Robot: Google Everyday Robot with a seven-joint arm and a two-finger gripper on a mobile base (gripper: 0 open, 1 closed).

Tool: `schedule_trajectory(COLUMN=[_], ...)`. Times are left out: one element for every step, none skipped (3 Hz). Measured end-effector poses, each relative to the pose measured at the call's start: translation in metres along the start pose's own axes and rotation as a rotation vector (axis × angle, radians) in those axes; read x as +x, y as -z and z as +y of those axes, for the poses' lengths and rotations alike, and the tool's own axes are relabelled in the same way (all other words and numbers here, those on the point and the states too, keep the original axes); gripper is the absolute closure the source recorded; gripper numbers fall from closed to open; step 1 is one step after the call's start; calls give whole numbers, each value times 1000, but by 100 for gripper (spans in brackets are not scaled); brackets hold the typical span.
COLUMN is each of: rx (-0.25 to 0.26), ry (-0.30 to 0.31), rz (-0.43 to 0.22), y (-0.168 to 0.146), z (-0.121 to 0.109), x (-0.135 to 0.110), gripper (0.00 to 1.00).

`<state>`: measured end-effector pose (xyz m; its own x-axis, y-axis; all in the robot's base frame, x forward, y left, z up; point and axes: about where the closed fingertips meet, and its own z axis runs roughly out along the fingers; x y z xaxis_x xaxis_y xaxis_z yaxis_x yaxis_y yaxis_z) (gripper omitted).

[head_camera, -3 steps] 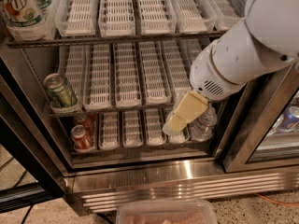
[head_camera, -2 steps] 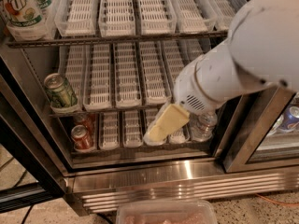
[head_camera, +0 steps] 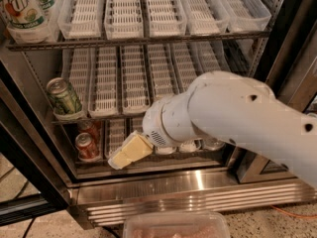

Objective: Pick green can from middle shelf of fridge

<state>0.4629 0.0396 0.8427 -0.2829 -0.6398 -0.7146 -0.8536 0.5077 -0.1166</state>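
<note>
The green can [head_camera: 63,98] stands upright at the left end of the middle shelf [head_camera: 134,79], in the leftmost spot beside the long white trays. The fridge [head_camera: 188,186] is open, with its steel base across the bottom. My gripper [head_camera: 117,161] is cream-coloured and points down-left in front of the lower shelf. It sits below and to the right of the green can, apart from it and holding nothing I can see. My white arm [head_camera: 233,115] comes in from the right and hides the right part of the lower shelf.
Two red cans [head_camera: 87,146] stand on the lower shelf just left of the gripper. A large 7UP bottle [head_camera: 20,9] stands on the top shelf at left. A dark door edge [head_camera: 25,148] runs along the left. A pinkish bin [head_camera: 176,225] lies on the floor in front.
My arm has swung left and slightly down across the fridge front. The gripper went from the right side of the lower shelf to near the red cans. The green can has not moved.
</note>
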Motion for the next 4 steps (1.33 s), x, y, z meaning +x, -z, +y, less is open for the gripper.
schedule_trajectory(rx=[25,55,55,83], ry=[1,3,3,-7], rz=[-120,-149,-149,-189], y=[-26,-24,-24,-35], z=[-3,-9,-9,-4], x=[-28,-37,-37,-41], gripper=[0,0,0,0])
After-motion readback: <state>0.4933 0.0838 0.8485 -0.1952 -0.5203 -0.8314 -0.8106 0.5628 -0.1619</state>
